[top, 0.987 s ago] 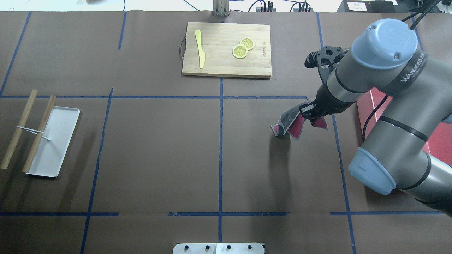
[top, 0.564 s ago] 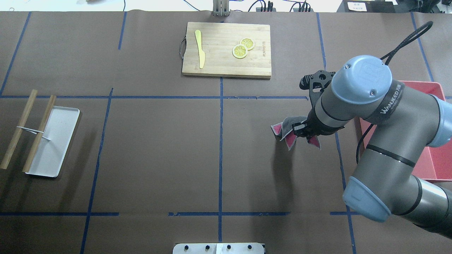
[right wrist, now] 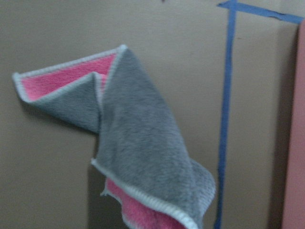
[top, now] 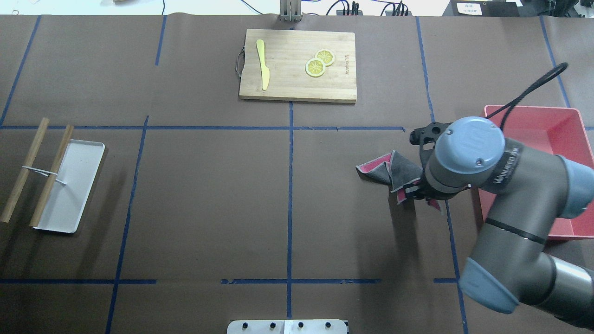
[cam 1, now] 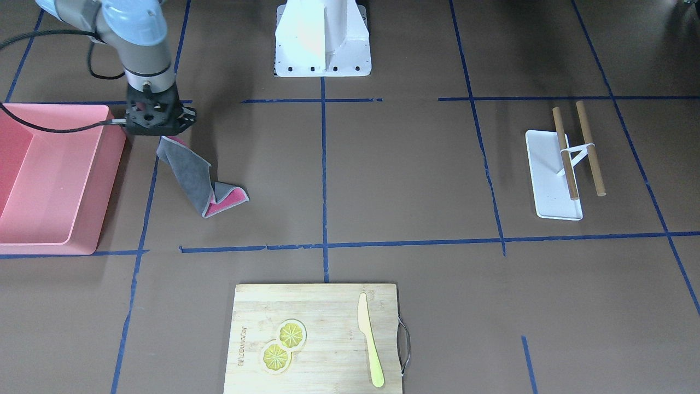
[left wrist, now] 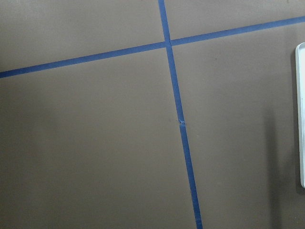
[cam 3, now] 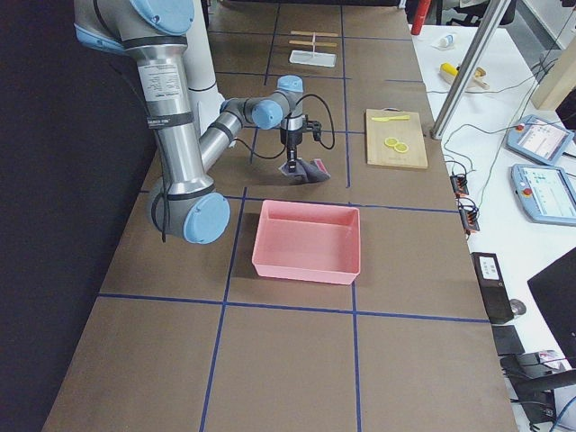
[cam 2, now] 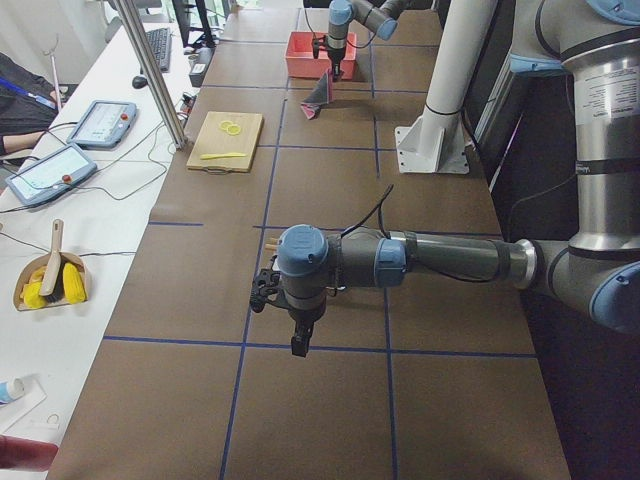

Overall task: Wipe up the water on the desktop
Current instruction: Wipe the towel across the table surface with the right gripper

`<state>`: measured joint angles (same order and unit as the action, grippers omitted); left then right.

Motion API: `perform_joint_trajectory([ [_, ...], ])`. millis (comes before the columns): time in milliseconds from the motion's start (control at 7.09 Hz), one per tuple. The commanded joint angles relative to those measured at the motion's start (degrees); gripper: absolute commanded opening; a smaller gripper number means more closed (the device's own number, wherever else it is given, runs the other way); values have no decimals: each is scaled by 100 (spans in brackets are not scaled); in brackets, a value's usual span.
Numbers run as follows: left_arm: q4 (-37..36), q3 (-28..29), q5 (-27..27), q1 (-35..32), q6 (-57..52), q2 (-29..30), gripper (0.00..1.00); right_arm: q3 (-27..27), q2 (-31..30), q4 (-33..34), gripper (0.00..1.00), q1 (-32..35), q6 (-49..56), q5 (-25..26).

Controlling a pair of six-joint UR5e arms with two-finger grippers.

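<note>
One hand is at work: the right hand (cam 1: 162, 135) is closed on the upper end of a cloth (cam 1: 188, 178), grey on one face and pink on the other. The cloth slopes down from the grip, and its lower end rests folded on the desk (cam 1: 410, 164) with the pink face showing. In the overhead view the right hand (top: 413, 190) is mostly hidden under its own wrist, and the cloth (top: 394, 169) spreads toward the middle of the desk (top: 209, 199). The contact point lies inside a square of blue tape lines (top: 290, 185). A pink bin (top: 547, 109) stands near the cloth on the robot's right, apart from it, across one tape line. The left hand (cam 2: 298, 345) shows only in the left side view, pointing down over the desk; whether it is open or closed cannot be told. Toward the far edge lies a cutting board (top: 297, 83) with a yellow knife (top: 263, 65) and two lemon slices (top: 319, 63). At the robot's left sits a white tray (top: 76, 185) with two wooden sticks (top: 23, 169) across its edge.
</note>
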<state>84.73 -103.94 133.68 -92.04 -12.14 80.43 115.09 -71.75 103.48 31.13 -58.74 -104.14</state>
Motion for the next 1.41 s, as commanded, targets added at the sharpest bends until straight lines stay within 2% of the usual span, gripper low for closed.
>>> perform_joint_trajectory([
  [0,-1,-3,0,1,1,-1,100,-1036,1481,-29,0,-440,-890,16],
  [141,-1,-3,0,-7,1,-1,100,-1476,2098,-64,0,-598,-1381,16],
  [282,-1,5,0,1,1,7,100,-2107,2678,-517,0,-808,-1952,43],
  [423,-1,49,0,1,1,16,100,-2644,3189,-1061,0,-1002,-2445,278],
  [564,8,15,0,1,1,16,100,-2928,3524,-1162,0,-1047,-2624,341],
  [705,-1,14,0,1,1,16,100,-2818,3380,-1128,0,-1039,-2608,324],
  [846,-1,6,0,1,1,16,100,-2347,2778,-1128,0,-987,-2512,289],
  [1128,-1,-38,0,-7,10,-10,100,-881,1101,-936,0,-733,-1620,227],
  [1269,-1,-65,9,-7,45,-10,100,-430,545,-726,0,-592,-1006,227],
])
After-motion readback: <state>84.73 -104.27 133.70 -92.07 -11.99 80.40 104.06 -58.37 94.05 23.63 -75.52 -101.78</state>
